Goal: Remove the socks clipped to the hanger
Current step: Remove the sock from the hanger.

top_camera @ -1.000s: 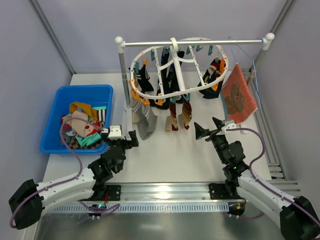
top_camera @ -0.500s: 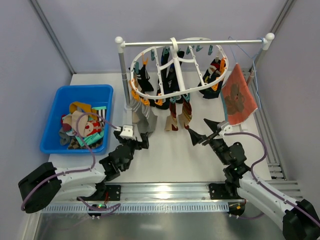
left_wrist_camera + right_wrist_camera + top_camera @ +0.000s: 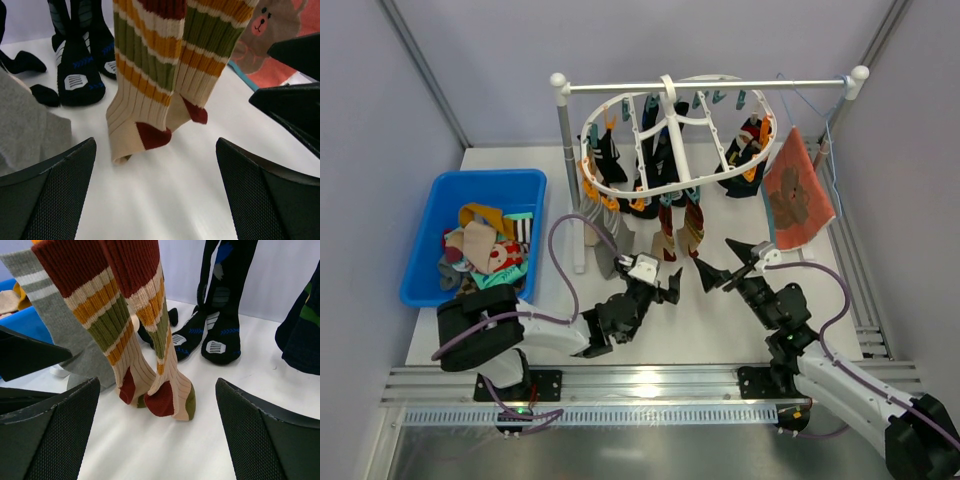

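The white oval hanger [image 3: 672, 186] hangs from the rail with socks clipped round it. A beige pair with red, yellow and green stripes [image 3: 678, 232] [image 3: 150, 90] [image 3: 150, 365] hangs down well above the table. A grey sock [image 3: 610, 245] [image 3: 65, 340] hangs to its left, and black socks [image 3: 605, 160] [image 3: 80, 65] [image 3: 215, 325] hang behind. My left gripper [image 3: 668, 283] [image 3: 155, 195] is open, low, just in front of the striped pair. My right gripper [image 3: 715, 256] [image 3: 157, 435] is open too, facing the same pair from the right. Neither touches a sock.
A blue bin [image 3: 485, 178] holding loose socks stands at the left. An orange-red printed cloth [image 3: 798, 195] [image 3: 270, 30] hangs on a thin blue wire hanger at the right end of the rail stand [image 3: 720, 85]. The stand's post [image 3: 565, 160] rises left of the hanger.
My left arm has swung right, from beside the blue bin to just in front of the striped socks. My right gripper shifted slightly left towards them. Both stayed open.
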Controlling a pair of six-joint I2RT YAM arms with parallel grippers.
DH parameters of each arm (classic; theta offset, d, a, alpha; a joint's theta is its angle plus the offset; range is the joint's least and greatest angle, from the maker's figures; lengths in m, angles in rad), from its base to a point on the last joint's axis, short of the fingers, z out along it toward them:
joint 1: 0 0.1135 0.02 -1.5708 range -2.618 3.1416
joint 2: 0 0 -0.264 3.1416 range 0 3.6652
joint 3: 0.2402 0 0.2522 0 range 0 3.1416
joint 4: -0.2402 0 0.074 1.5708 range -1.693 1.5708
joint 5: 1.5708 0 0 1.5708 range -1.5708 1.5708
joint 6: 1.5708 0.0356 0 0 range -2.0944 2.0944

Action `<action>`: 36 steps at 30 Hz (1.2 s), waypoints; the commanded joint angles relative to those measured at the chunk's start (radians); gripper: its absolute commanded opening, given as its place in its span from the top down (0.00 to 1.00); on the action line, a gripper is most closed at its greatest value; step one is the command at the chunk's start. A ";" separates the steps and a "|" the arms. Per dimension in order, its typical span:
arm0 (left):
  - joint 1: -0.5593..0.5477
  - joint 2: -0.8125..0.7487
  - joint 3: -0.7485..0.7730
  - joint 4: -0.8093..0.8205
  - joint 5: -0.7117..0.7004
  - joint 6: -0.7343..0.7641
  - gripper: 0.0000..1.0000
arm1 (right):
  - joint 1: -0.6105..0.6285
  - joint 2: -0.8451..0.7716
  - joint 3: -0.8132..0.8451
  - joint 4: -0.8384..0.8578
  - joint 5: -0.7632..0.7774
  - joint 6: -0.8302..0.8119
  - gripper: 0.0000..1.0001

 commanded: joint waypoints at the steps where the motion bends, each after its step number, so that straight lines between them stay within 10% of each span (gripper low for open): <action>1: -0.002 0.060 0.059 0.159 -0.057 0.046 0.00 | 0.005 -0.023 0.013 0.032 0.002 -0.006 0.04; 16: 0.073 0.303 0.230 0.232 -0.206 0.037 0.03 | 0.007 -0.078 0.005 0.013 -0.012 -0.005 0.03; 25: 0.076 0.404 0.226 0.467 -0.185 0.150 0.45 | 0.015 -0.081 0.047 -0.030 -0.029 -0.016 0.04; 29: 0.076 0.413 0.228 0.481 -0.186 0.152 0.97 | 0.031 -0.089 0.082 -0.076 -0.010 -0.026 0.04; 36: 0.076 0.392 0.196 0.483 -0.172 0.132 1.00 | 0.175 -0.150 0.238 -0.240 0.074 -0.048 0.08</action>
